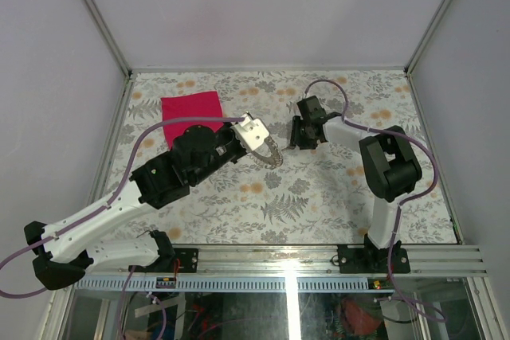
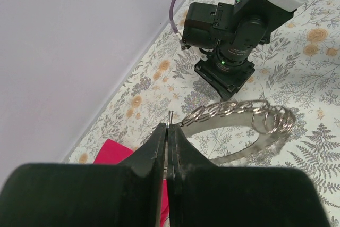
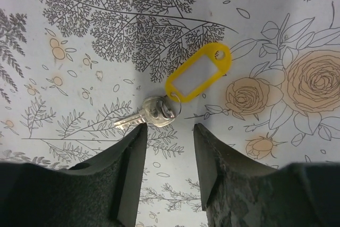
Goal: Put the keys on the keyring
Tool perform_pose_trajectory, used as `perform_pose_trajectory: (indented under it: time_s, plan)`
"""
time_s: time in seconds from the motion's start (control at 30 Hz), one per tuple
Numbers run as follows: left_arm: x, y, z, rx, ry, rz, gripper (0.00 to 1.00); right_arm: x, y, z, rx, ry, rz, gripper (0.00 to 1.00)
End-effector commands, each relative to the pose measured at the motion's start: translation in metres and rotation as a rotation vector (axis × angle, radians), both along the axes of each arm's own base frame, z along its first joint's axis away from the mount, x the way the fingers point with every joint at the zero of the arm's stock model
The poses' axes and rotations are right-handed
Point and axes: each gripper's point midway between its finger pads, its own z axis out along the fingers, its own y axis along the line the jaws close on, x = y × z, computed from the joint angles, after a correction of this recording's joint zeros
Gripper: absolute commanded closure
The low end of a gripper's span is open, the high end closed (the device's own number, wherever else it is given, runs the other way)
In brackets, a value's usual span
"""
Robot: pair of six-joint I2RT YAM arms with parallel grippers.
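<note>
My left gripper (image 2: 169, 127) is shut on the wire end of the keyring (image 2: 234, 109), a thin silvery loop with several small split rings strung along it. It holds the keyring (image 1: 275, 155) above the middle of the table. In the right wrist view a silver key (image 3: 150, 114) lies flat on the floral tabletop, joined by a small ring to a yellow plastic tag (image 3: 199, 73). My right gripper (image 3: 170, 131) is open and points down just short of the key's head, touching nothing. From above, the right gripper (image 1: 301, 141) stands close to the right of the keyring. No other keys are in view.
A pink-red cloth (image 1: 191, 109) lies at the back left of the floral tabletop (image 1: 319, 197), behind the left arm. Grey walls with metal rails enclose the table on three sides. The two grippers are close together at the table's centre.
</note>
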Motion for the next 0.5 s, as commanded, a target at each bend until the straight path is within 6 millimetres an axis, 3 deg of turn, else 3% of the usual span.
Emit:
perform_pose_trajectory:
  time_s: [0.0,0.47]
  plan:
    - [0.001,0.001,0.029,-0.086,-0.048,0.004,1.0,0.009,0.006,0.018,0.084,-0.048,-0.065,0.55]
    - [0.0,0.001,0.029,-0.085,-0.048,0.0,1.0,0.013,-0.002,0.002,0.13,-0.029,-0.152,0.67]
